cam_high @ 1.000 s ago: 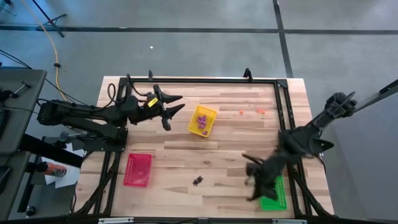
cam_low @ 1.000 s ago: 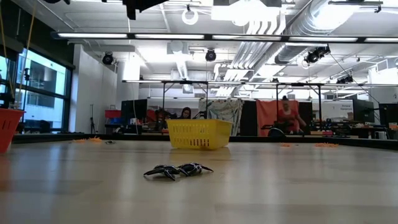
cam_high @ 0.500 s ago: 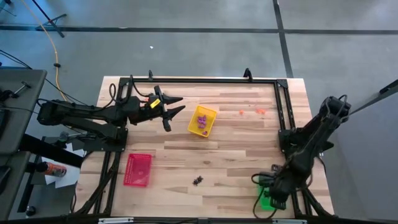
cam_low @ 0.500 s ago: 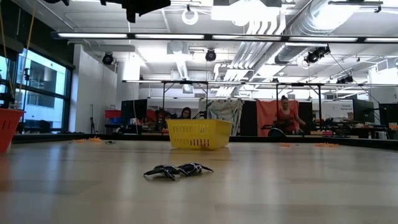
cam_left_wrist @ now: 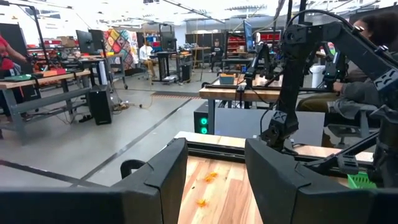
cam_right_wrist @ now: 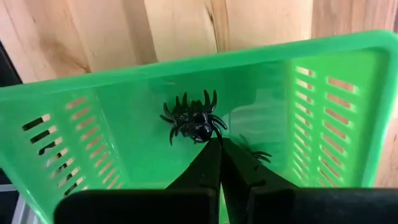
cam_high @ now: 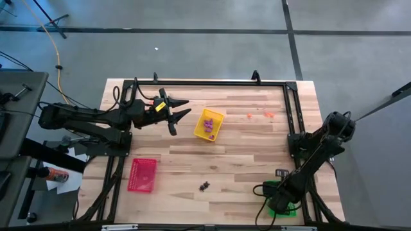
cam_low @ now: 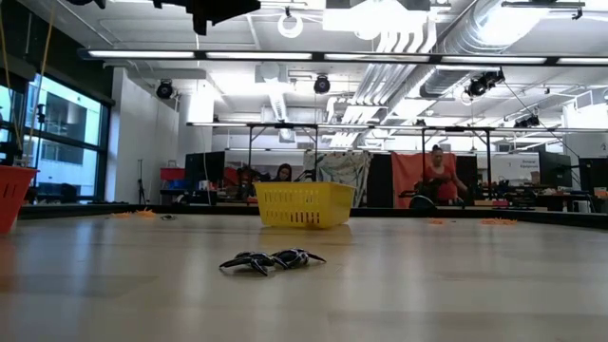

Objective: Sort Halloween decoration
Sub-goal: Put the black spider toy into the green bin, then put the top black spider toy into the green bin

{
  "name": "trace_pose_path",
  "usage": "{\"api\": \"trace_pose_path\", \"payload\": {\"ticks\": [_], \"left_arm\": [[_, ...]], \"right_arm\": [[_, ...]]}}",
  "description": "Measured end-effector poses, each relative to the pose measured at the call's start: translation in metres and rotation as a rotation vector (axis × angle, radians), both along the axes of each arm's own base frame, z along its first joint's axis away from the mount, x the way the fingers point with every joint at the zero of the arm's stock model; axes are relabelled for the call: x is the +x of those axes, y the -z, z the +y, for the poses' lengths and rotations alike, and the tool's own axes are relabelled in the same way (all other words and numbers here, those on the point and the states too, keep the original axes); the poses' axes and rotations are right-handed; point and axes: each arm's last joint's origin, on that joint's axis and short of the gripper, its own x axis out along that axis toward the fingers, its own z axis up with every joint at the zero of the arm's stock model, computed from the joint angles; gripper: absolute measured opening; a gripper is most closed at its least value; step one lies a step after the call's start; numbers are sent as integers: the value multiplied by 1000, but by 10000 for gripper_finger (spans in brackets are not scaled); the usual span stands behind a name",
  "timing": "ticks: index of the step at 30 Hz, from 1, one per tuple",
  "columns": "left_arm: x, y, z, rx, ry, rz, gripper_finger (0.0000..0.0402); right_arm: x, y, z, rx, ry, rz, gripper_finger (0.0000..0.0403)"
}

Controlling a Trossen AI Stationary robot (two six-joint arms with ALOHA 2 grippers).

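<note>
on the overhead view's left side the left gripper (cam_high: 180,113) hangs above the far-left part of the pale wooden plank table (cam_high: 244,154), its two dark fingers spread apart with nothing between them; its own wrist view confirms the gap and looks across at tiny orange plastic trinkets (cam_left_wrist: 206,177) lying on the boards. nearer the front edge sits a red rectangular slotted plastic tray (cam_high: 142,174). further right, a yellow rectangular slotted plastic tray (cam_high: 209,124) holds small purple plastic trinkets (cam_high: 208,124); from table height that tray (cam_low: 304,203) shows only its wall, the purple pieces hidden. a small cluster of black plastic spiders (cam_high: 204,186) lies loose near the front, seen large in the level view (cam_low: 272,259). at the front right corner the right gripper (cam_high: 266,190) reaches into a green rectangular slotted plastic tray (cam_high: 284,206); only its wrist view shows its fingers pressed together, tips holding a black plastic spider (cam_right_wrist: 193,118) just over the tray floor.
</note>
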Motion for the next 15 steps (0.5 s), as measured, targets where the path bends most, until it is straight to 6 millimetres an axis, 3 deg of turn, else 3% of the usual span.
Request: {"api": "trace_pose_path", "payload": {"ticks": [7,15], "left_arm": [[0,0,1,0,-6,0,152],[0,0,1,0,-8,0,152]], "right_arm": [[-2,0,-3,-39,-3,6,22],[-4,-1,-2,9,-50,69,147]]}}
